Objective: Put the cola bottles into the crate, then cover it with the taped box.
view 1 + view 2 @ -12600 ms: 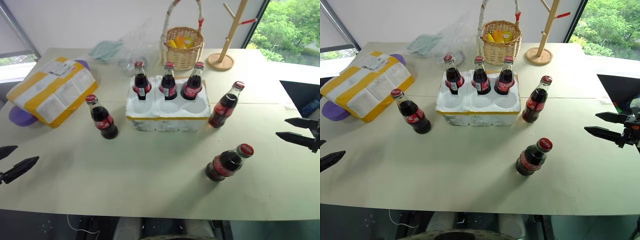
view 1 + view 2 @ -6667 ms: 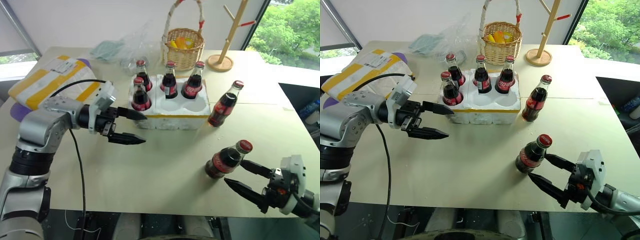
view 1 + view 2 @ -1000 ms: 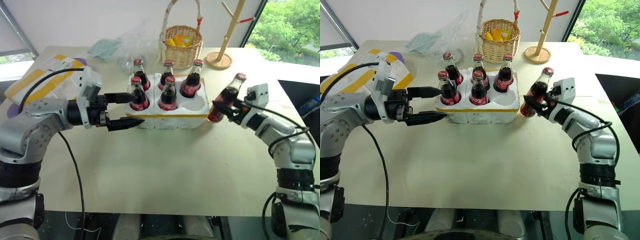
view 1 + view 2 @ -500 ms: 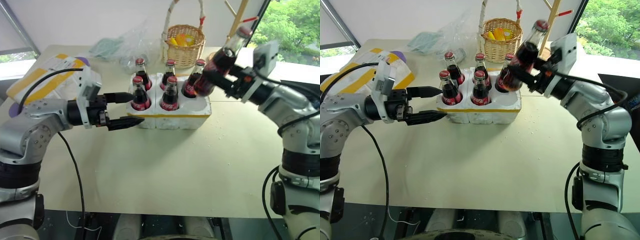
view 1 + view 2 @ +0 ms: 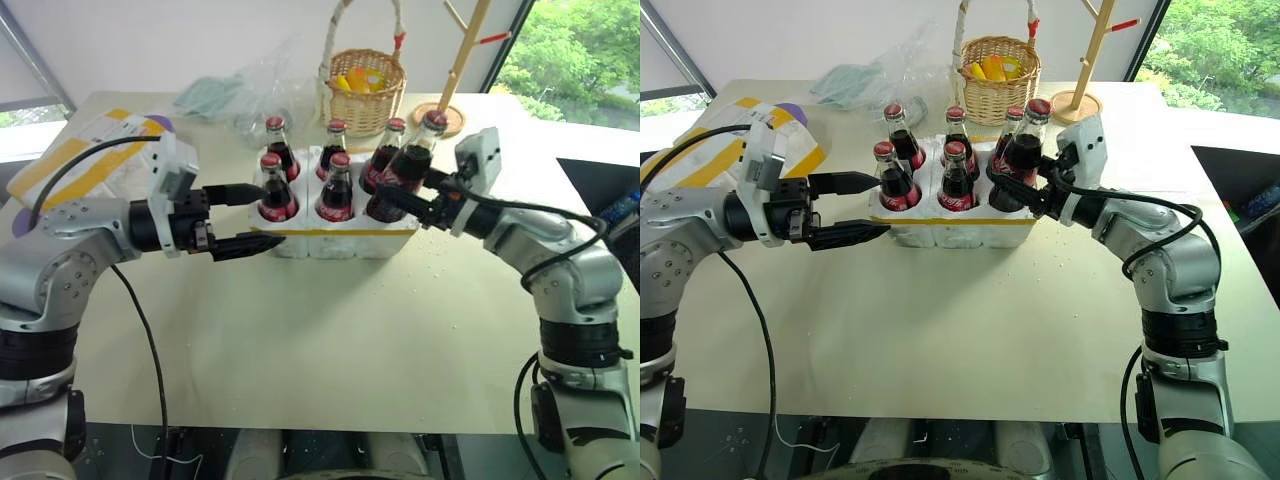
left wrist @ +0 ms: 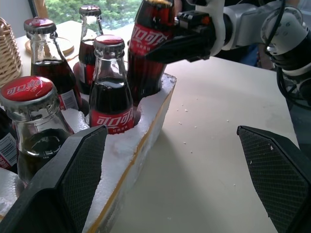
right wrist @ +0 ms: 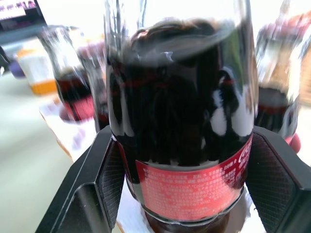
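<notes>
Six cola bottles [image 5: 335, 186] are gathering at the crate [image 5: 340, 232], which is sitting mid-counter [image 5: 330, 330]: five are standing in its wells, and the sixth bottle [image 5: 1018, 158] is tilting over the front well nearest the right arm, its base at or in the opening. The right pincer [image 5: 1025, 192] is clamping this bottle around its lower body. The left pincer [image 5: 255, 215] is hovering released, fingers spread, just beside the crate's opposite end. The taped box [image 5: 85, 160] is lying at the counter's far left, behind the left arm. A wicker basket [image 5: 365, 85] is standing behind the crate.
</notes>
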`<state>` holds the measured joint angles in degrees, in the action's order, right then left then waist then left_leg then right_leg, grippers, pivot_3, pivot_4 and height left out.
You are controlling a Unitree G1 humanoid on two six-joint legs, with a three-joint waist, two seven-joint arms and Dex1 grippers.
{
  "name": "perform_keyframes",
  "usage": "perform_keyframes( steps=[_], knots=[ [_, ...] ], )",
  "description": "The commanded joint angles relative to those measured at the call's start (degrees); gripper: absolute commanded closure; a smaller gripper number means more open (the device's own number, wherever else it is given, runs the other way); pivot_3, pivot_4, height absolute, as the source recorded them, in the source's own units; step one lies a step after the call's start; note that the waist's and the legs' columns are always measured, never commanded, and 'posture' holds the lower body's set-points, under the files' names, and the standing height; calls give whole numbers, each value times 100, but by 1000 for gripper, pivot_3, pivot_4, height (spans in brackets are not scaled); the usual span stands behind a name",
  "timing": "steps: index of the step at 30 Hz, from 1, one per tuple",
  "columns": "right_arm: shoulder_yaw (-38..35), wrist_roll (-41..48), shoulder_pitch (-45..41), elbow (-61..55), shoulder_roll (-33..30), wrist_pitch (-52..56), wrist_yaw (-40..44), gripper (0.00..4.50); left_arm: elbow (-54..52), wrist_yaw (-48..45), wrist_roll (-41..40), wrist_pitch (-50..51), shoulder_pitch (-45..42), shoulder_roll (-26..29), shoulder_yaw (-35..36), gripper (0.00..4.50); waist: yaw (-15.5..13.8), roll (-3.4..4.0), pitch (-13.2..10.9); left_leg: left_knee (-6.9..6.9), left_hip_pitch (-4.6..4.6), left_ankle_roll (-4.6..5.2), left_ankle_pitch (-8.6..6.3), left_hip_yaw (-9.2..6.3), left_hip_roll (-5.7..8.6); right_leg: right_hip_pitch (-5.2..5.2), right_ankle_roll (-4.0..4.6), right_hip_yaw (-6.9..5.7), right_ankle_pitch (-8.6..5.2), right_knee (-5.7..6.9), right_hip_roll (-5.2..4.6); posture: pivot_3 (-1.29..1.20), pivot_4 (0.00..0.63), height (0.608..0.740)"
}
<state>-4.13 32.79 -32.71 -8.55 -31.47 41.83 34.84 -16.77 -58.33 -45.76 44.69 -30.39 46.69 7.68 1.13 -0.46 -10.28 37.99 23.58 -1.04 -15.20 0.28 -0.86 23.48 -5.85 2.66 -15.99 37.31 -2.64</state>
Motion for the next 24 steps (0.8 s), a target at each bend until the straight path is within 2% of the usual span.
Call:
perform_keyframes(
  steps=[1, 9, 11, 13, 18, 24],
  knots=[
    [211, -300, -307, 351, 89, -394, 182, 1676, -150, 28, -71, -77, -36, 49, 203, 0, 0, 0, 0, 0, 0, 0, 0, 0, 0, 0, 0, 0, 0, 0, 0, 0, 150, 740],
    [495, -813, -631, 1327, 176, -529, 384, 1676, -253, 116, -103, -88, 81, 48, 282, 0, 80, -5, 3, 5, -18, 0, 0, 3, -1, -16, 1, 0, 2, 5, -1, 0, 150, 740],
    [447, -721, -654, 1353, 192, -399, 455, 640, -291, 151, -115, -81, 136, 60, 320, 0, 113, -5, 3, 6, -20, 0, 0, 2, -1, -19, 1, 0, 3, 5, -1, 0, 150, 740],
    [410, -659, -625, 1247, 168, -352, 532, 58, -325, 191, -119, -70, 179, 63, 353, 0, 124, -5, 3, 7, -21, -1, 1, 0, -1, -20, 2, 1, 3, 10, -1, 0, 150, 740],
    [160, -320, -389, 596, -135, -5, 798, 58, -453, 417, -177, -18, 356, 65, 517, 0, 98, -5, 3, 6, -17, 0, 0, -3, -1, -14, 2, 0, 3, 15, -4, 0, 150, 740],
    [-496, 201, -79, -133, -972, 334, 1283, 58, -724, 981, -243, 73, 762, 134, 1083, 0, -7, -5, 2, 4, -9, 0, 0, -3, 1, -11, 2, -1, 2, 3, -10, 0, 150, 740]
  ],
)
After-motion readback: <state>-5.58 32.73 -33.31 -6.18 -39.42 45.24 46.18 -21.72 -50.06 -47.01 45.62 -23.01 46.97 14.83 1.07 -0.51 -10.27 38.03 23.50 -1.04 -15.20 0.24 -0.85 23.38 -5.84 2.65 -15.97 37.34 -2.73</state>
